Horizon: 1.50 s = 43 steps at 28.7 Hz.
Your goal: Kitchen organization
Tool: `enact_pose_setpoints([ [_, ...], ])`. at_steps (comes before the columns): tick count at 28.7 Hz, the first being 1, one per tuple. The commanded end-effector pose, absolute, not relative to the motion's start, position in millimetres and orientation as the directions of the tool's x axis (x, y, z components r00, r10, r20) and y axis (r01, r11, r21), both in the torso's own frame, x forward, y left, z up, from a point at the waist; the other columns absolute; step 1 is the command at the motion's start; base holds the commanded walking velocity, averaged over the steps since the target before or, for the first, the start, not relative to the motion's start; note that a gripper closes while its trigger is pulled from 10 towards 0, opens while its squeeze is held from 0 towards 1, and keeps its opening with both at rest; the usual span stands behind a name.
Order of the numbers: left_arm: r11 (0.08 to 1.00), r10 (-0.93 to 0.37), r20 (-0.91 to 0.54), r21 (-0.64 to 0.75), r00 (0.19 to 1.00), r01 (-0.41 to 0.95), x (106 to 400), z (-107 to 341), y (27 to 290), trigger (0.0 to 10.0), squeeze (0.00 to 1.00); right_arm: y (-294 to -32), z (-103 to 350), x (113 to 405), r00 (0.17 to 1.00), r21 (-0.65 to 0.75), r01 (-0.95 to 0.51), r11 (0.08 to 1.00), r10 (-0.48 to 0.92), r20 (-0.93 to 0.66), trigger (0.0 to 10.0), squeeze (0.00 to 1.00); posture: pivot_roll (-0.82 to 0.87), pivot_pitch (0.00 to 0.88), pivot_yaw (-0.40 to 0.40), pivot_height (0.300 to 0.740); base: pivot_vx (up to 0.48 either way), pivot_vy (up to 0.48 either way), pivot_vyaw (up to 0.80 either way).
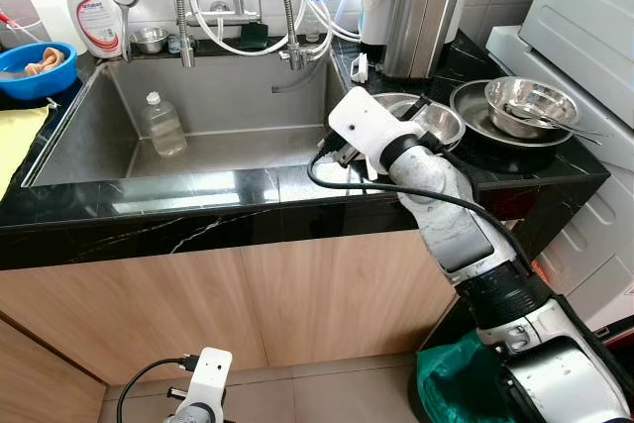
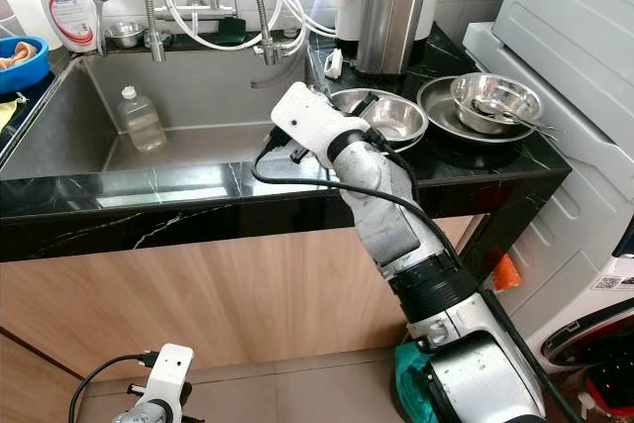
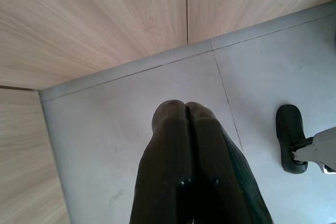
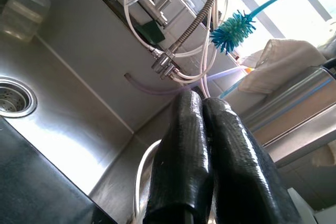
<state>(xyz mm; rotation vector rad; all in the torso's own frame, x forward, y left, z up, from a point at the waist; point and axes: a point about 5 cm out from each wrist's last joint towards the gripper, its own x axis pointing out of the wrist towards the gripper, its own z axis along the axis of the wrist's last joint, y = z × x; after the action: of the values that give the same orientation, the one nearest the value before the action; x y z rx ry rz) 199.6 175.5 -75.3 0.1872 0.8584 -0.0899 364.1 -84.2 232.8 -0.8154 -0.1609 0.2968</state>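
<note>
**Dishes not yet picked up**

The right gripper (image 4: 202, 109), fingers together and empty, hovers beside the steel bowls (image 1: 515, 106) on the counter (image 1: 198, 195) — nothing looks sorted yet. The left gripper (image 3: 186, 111) hangs closed near the floor.

The right arm (image 1: 451, 225) is silver with a speckled grey forearm, a black ribbed collar near the elbow and a white boxy wrist housing. A black cable loops from that housing at about 8 o'clock. Both the right claw (image 4: 202, 106) and the left claw (image 3: 185, 109) have two long, black, rounded fingers.
</note>
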Motion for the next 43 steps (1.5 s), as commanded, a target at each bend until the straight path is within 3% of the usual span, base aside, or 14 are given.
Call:
enact_pose_setpoints([
  [1,0.979,0.002,-0.769,0.131,0.639,0.154,196.1,-77.3,176.9,10.0,0.00,-87.0,235.9,364.3,0.948,-0.721,-0.199,0.663,0.318,0.032,10.0,0.00,-0.19,0.000,-0.002,0.740,0.000,0.000,0.00],
  [11,0.979,-0.004,-0.769,0.128,0.640,0.159,196.5,-77.1,176.4,10.0,0.00,-110.9,248.4,370.3,0.979,-0.749,-0.037,0.661,0.173,0.104,10.0,0.00,-0.19,0.000,-0.002,0.740,0.000,0.000,0.00],
  [23,0.977,-0.005,-0.769,0.132,0.640,0.166,197.3,-76.6,177.1,10.0,0.00,-97.6,236.1,366.4,0.962,-0.762,-0.149,0.630,0.271,0.037,10.0,0.00,-0.19,0.000,0.000,0.740,0.000,0.000,0.00],
  [36,0.979,0.004,-0.767,0.133,0.642,0.153,197.1,-76.7,177.6,10.0,0.00,-100.3,232.8,366.8,0.966,-0.765,-0.155,0.625,0.260,0.017,10.0,0.00,-0.19,0.000,0.001,0.740,0.000,0.000,0.00],
  [43,0.992,0.056,-0.676,0.122,0.735,0.037,201.5,-70.2,178.9,10.0,0.00,-102.3,234.5,367.2,0.966,-0.768,-0.153,0.623,0.259,0.018,10.0,0.00,-0.19,0.000,-0.001,0.740,0.000,0.000,0.00],
])
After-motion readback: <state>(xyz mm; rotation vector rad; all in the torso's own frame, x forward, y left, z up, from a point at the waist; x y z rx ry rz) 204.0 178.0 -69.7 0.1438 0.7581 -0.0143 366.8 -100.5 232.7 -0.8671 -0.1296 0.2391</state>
